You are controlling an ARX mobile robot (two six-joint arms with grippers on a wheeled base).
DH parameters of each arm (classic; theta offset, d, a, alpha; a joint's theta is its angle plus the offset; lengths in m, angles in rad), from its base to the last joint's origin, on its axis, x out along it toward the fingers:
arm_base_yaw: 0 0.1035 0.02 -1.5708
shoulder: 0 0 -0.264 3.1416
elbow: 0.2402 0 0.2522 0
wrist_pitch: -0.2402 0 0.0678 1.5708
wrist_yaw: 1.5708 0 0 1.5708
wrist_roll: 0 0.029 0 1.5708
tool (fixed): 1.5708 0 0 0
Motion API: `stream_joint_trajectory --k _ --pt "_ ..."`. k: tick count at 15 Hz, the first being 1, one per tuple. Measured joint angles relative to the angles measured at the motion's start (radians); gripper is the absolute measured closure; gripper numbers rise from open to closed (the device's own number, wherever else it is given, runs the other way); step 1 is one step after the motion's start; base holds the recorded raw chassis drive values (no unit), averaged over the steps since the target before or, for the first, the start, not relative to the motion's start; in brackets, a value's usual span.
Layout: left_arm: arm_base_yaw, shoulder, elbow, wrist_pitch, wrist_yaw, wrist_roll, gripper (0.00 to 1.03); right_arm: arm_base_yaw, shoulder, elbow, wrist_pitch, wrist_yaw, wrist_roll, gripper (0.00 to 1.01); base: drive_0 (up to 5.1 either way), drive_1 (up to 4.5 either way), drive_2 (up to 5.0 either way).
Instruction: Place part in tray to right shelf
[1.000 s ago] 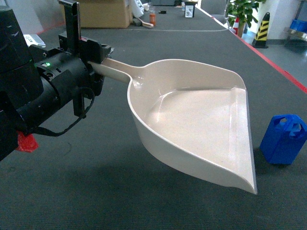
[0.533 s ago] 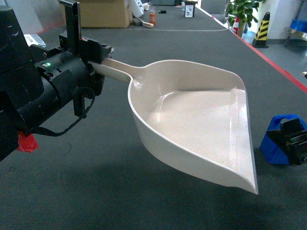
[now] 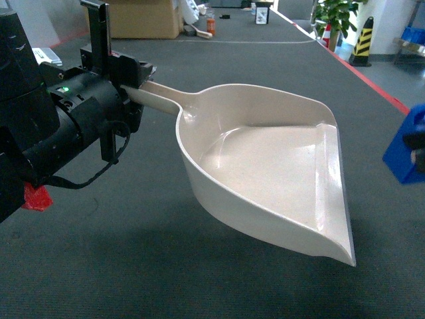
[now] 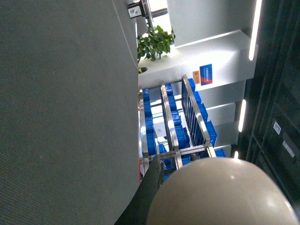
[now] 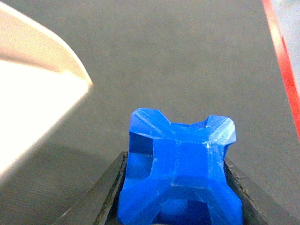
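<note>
The left claw (image 3: 129,80) is clamped on the long handle of the tray (image 3: 265,166), holding it up off the grey floor (image 3: 133,266) with its open mouth turned to the right. Held like that, the scoop is ready to receive something from that side.

The part (image 5: 176,180) sits squeezed between the jaws of the right claw (image 5: 173,197), its ribbed X-shaped end facing the wrist camera. In the head view it hangs in the air at the right edge, apart from the tray's front lip and not yet inside. It likely needs to travel left over the lip before being let go.
</note>
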Motion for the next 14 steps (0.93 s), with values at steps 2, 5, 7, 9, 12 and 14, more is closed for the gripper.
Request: stream_joint_trajectory --k 2,5,7,9,12,14 --pt "0.000 0.000 0.000 0.000 0.002 0.000 0.90 0.130 -0.201 0.000 0.032 -0.088 0.117 0.54 0.0 0.00 0.0" --pt "0.000 0.000 0.000 0.000 0.002 0.000 0.90 0.372 -0.117 0.018 0.094 -0.080 0.364 0.54 0.0 0.00 0.0" --pt "0.000 0.000 0.000 -0.001 0.003 0.003 0.90 0.420 0.011 0.040 0.078 -0.059 0.503 0.38 0.0 0.00 0.0" --pt "0.000 0.000 0.000 -0.001 0.001 0.003 0.90 0.413 0.013 0.027 0.109 -0.021 0.553 0.18 0.0 0.00 0.0" --pt "0.000 0.000 0.000 0.000 0.004 0.002 0.91 0.328 -0.235 -0.082 0.140 -0.023 0.499 0.04 0.0 0.00 0.0" --pt "0.000 0.000 0.000 -0.001 0.001 0.002 0.91 0.204 -0.414 -0.201 0.069 -0.035 0.414 0.03 0.0 0.00 0.0"
